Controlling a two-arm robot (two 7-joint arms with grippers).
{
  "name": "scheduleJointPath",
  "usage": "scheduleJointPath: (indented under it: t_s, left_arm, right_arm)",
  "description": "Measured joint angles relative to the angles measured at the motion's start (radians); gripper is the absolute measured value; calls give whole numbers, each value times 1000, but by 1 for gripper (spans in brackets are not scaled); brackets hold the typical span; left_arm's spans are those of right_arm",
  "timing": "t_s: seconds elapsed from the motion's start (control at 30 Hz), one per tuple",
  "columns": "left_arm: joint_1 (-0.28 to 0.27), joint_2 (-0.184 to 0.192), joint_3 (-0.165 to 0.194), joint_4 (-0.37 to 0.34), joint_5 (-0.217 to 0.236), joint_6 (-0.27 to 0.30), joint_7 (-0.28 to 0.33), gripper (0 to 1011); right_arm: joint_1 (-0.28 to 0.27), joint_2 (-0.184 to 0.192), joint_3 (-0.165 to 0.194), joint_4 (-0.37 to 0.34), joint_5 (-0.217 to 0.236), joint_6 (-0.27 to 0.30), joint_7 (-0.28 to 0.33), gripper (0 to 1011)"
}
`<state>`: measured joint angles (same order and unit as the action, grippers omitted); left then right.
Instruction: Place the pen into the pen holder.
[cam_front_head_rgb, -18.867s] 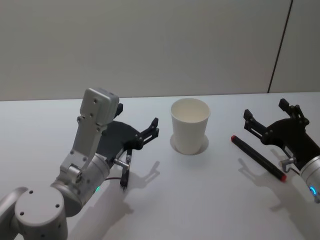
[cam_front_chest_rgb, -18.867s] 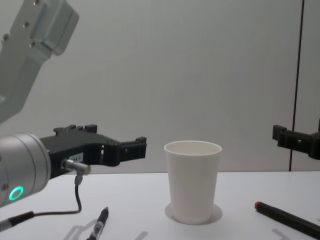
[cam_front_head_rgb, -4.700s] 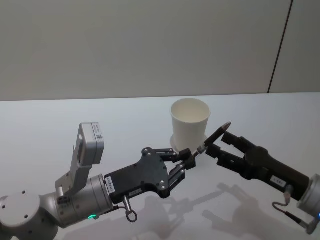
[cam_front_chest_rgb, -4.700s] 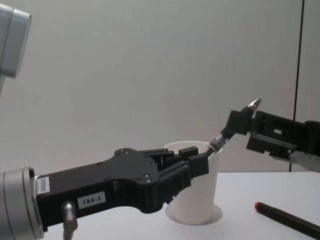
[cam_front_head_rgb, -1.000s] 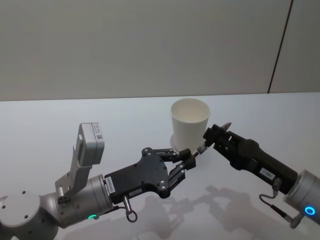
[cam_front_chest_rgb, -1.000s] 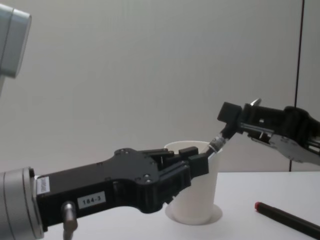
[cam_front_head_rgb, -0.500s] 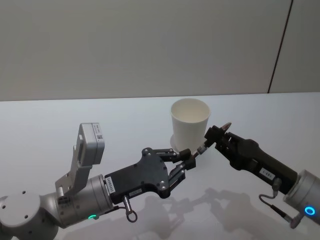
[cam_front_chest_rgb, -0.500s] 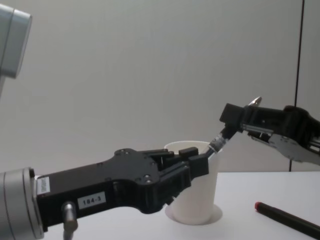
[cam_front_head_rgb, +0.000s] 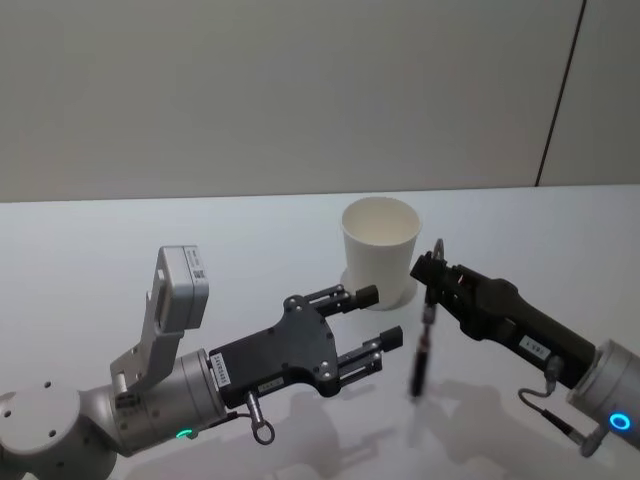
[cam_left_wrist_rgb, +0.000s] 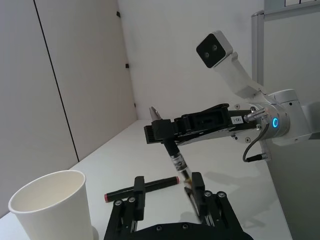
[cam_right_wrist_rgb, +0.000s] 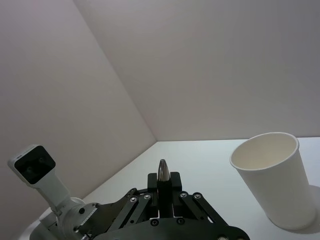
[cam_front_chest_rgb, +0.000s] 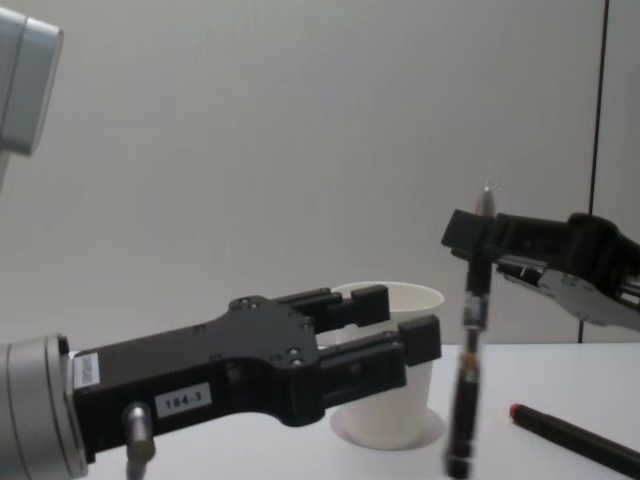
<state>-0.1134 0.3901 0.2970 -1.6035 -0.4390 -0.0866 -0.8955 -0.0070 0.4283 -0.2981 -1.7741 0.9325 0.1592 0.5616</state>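
- The pen (cam_front_chest_rgb: 466, 345) is blurred along its lower half in the chest and head views.
- In the right wrist view, the pen's barrel is hidden behind the right end effector (cam_right_wrist_rgb: 162, 187).
- In the chest view, the pen holder (cam_front_chest_rgb: 395, 412) is partly hidden by the left end effector (cam_front_chest_rgb: 400, 318); in the left wrist view, its base is cut off by the edge.
- The marker (cam_front_chest_rgb: 572, 444) is cut off at the chest view's lower right corner.

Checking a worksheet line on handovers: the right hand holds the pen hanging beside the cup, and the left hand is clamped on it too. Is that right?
Not quite: the left hand is open, not clamped on the pen, as the head view shows. The right hand does hold the pen beside the cup.
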Motion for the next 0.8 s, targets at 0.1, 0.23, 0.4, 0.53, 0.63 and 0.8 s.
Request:
scheduleJointPath:
  t_s: [0.1,0.23,0.4,0.53,0.63,0.8]
  left_arm:
    - [0,0,0,0,0,0,0,639]
    - [0,0,0,0,0,0,0,759]
    - [0,0,0,0,0,0,0,902]
    - [0,0,0,0,0,0,0,994]
    - [0,0,0,0,0,0,0,1001]
    - [0,0,0,0,0,1,0,1001]
  right_arm:
    - [0,0,0,0,0,0,0,149]
    - [0,0,0,0,0,0,0,148]
    - [0,0,0,0,0,0,1,148]
    - [0,0,0,0,0,0,1,149]
    - [1,1,0,0,2,0,0,148]
    - [3,4,4,1,14,-1,-6,149]
